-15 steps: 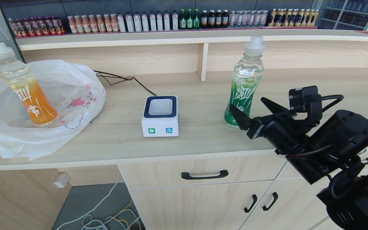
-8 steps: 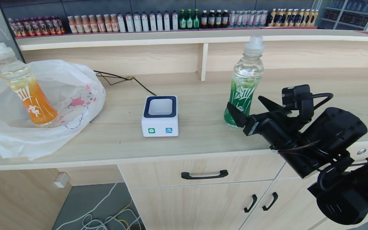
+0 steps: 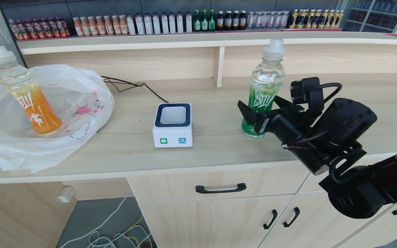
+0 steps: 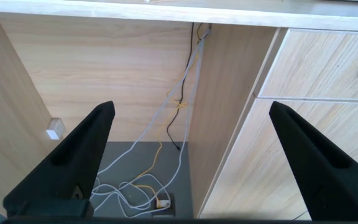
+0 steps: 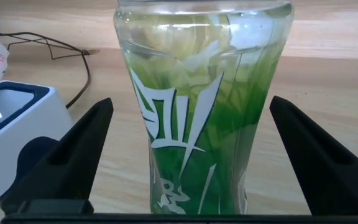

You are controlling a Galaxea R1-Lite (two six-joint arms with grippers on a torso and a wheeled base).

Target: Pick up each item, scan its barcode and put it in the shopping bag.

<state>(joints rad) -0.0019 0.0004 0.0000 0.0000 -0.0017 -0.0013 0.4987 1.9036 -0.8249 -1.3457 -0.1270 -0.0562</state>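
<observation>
- the left end effector (image 4: 191, 106) is hanging lower than the scanner (image 3: 173, 124), under the edge of the worktop (image 3: 219, 148), facing loose cables (image 4: 143, 186) on the floor; its fingers are spread wide and gripping nothing.
- the shopping bag (image 3: 93, 88) is lying open well to the left of the scanner, with an orange bottle (image 3: 29, 100) leaning inside it, so that item is looking finished.
- the scanner is sitting on the worktop with its window facing up.
- the green bottle (image 3: 264, 89), the item in hand, is standing upright to the right of the scanner and a little farther back.
- the right end effector (image 3: 257, 101) is sitting on the side of the green bottle away from the scanner, at its narrow waist. its fingers are spread, one on each side of the bottle, and seemingly not yet touching it.
- the step in hand is looking like the grasp. doing it well is meaning:
  - pushing in until the waist is sitting deep between the fingers.
  - keeping the bottle centred, so neither finger is nudging it over first.
  - squeezing evenly on the pinched-in section, where the smooth plastic is less likely to slip.
- lifting straight up before swinging towards the scanner is keeping the tall bottle from tipping or dragging.
</observation>
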